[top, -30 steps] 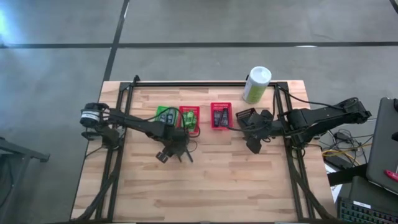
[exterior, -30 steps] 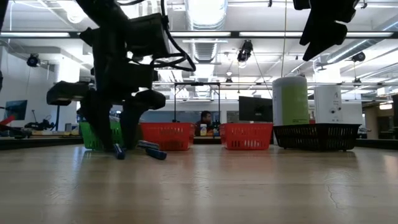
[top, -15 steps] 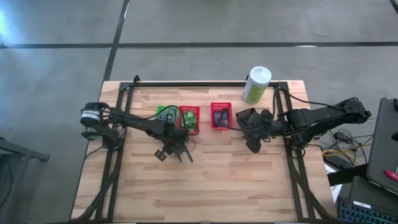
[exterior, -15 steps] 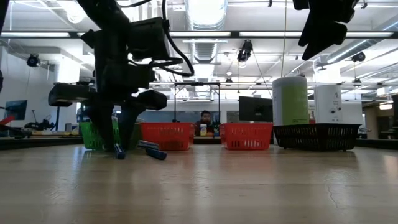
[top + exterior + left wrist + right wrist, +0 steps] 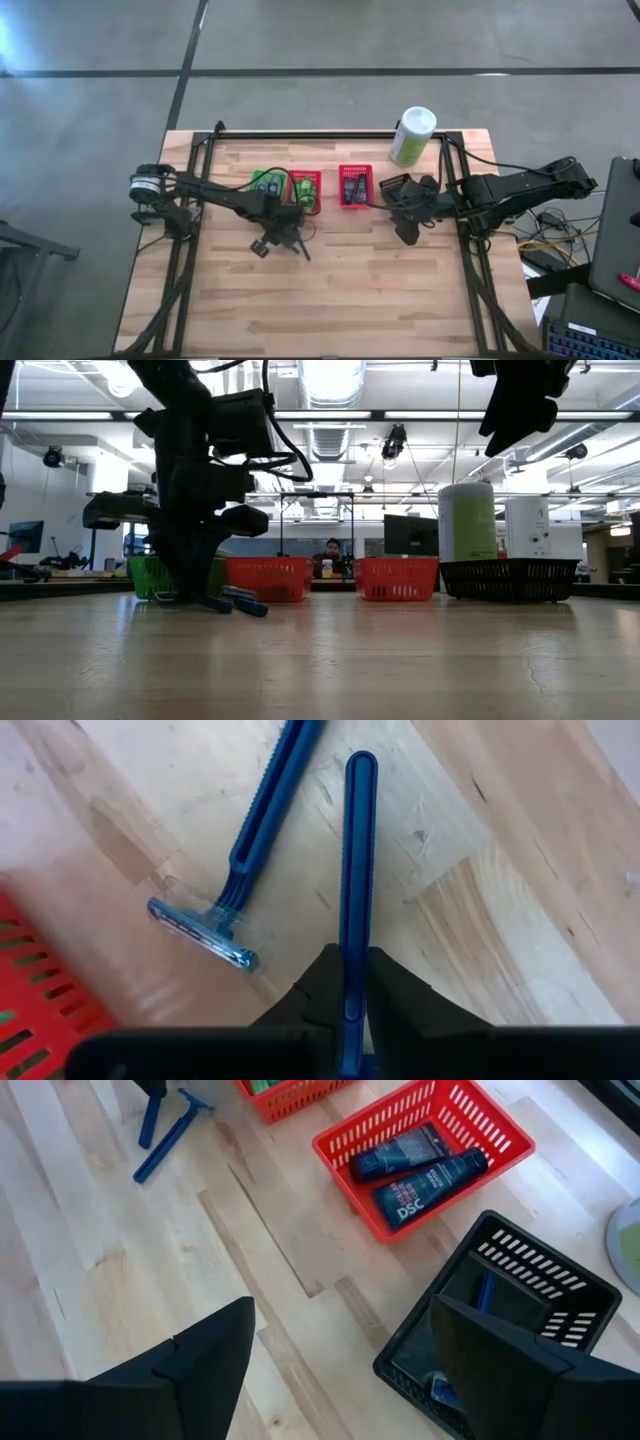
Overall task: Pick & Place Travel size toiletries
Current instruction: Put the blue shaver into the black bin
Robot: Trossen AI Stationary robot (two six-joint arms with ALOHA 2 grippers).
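Down low on the counter (image 5: pixel 330 290), left gripper (image 5: pixel 347 982) pinched tight on the handle of a blue razor (image 5: pixel 352 870), gripped near one end so the rest lies flat along the boards, probably for a clean lift. Second razor (image 5: pixel 245 860) loose just beside it, head toward a red basket (image 5: pixel 40 990). Right gripper (image 5: pixel 340 1355) hanging above the dark mesh basket (image 5: pixel 500 1330), fingers spread wide, nothing between them; likely waiting its turn. Dark tubes (image 5: pixel 415 1170) already lying in the other red basket (image 5: pixel 425 1150), green basket (image 5: pixel 265 183) also partly filled. Pale wood planks, bare in front. Beyond, an open workshop with ceiling lights, monitors, and a person (image 5: pixel 330 555) seated far back.
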